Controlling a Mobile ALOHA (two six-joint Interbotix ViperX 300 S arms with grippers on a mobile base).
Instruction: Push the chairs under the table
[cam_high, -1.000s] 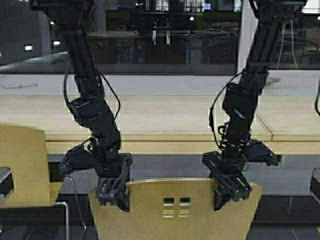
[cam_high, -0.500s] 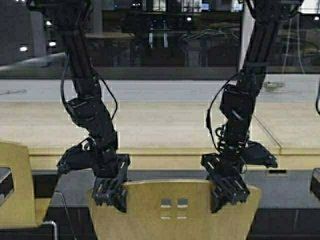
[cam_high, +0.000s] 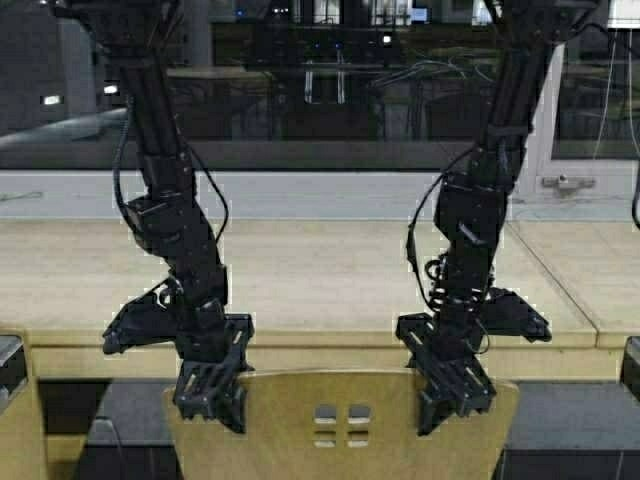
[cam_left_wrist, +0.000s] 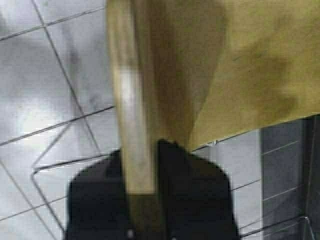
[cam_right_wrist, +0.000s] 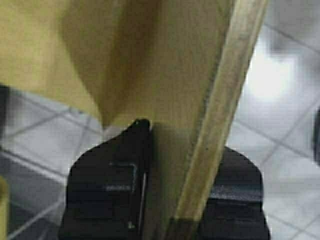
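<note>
A mustard-yellow chair stands low in the middle of the high view, its back with four small square cutouts facing me. My left gripper is shut on the left end of the back's top edge. My right gripper is shut on the right end. The left wrist view shows the back's edge running between my left gripper. The right wrist view shows the same edge held in my right gripper. The long pale beige table lies just beyond the chair, and the chair's own back hides the seat.
Another yellow chair shows at the far left edge. A seam divides the tabletop at the right. Behind the table runs a sill and a dark window. A dark object sits at the right edge. Grey floor tiles lie below.
The robot has driven forward and rightward with the chair held in both grippers. The table's front edge now sits lower and nearer, and the neighbouring chair has slid almost out at the left.
</note>
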